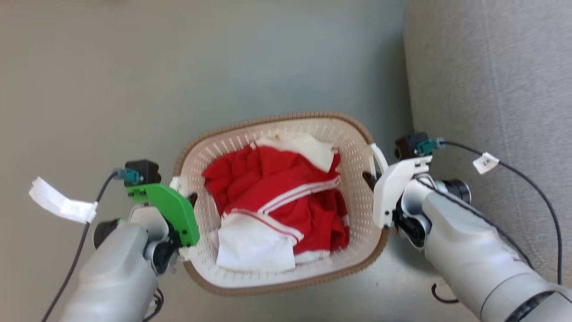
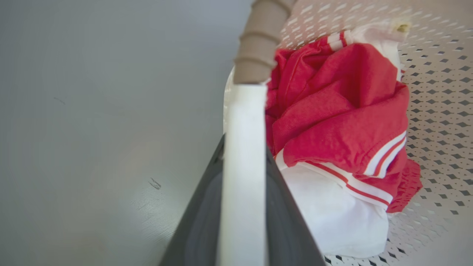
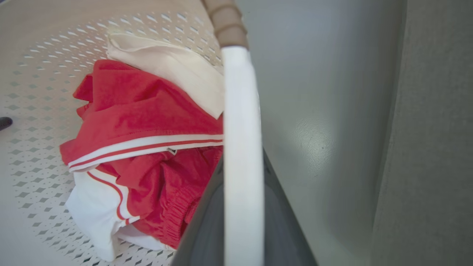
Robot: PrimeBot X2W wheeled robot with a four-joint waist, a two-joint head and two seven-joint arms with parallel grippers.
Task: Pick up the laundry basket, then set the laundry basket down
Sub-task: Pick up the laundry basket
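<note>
Both ends of the laundry basket's point(image 1: 286, 119) long axis are held: left gripper point(image 1: 192, 199) clamped on the left handle point(image 2: 244, 166), right gripper point(image 1: 370, 180) on the right handle point(image 3: 240, 147).

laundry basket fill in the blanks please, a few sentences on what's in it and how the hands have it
The laundry basket holds red and ____ clothes.
Its woven-look rim is ____.
The left hand and the right hand each grip a white side ____.
The cover by the left hand is ____.
Missing words: white; brown; handle; green
</note>
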